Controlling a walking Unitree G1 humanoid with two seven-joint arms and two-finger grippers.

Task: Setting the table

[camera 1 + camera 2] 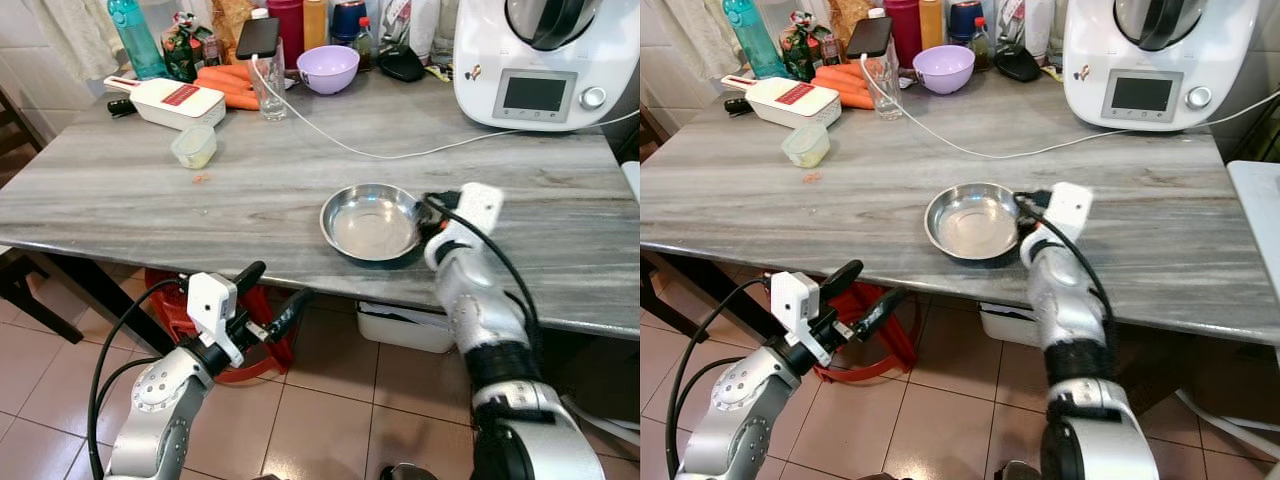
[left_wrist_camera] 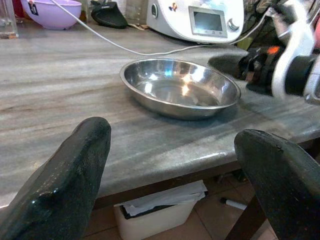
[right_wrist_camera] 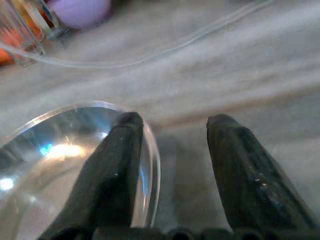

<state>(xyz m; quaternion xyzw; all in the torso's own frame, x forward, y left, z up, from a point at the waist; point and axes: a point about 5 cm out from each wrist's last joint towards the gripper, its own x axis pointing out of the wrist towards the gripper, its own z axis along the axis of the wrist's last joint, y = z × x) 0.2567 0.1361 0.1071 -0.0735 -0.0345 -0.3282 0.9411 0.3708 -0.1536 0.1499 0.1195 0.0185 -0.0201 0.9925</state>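
Near the front edge of the grey marble-patterned table (image 1: 150, 190) a round steel bowl (image 1: 371, 224) is seen, shallow and polished, with a rolled rim and bright reflections across its empty bottom. Its right-hand rim is straddled by the right gripper (image 3: 170, 125), whose fingers are spread apart, one finger (image 3: 117, 165) lying over the inside of the bowl and the other outside on the tabletop; the rim is not clamped. Just in front of the table edge, over the tiled floor (image 1: 330, 400), the left gripper (image 1: 275, 290) is held with its fingers wide apart and nothing between them. Farther back on the table a white kitchen machine (image 1: 540, 60), a purple bowl (image 1: 328, 68), a drinking glass (image 1: 268, 85), carrots (image 1: 225, 85) and a white cable (image 1: 400, 152) are visible.
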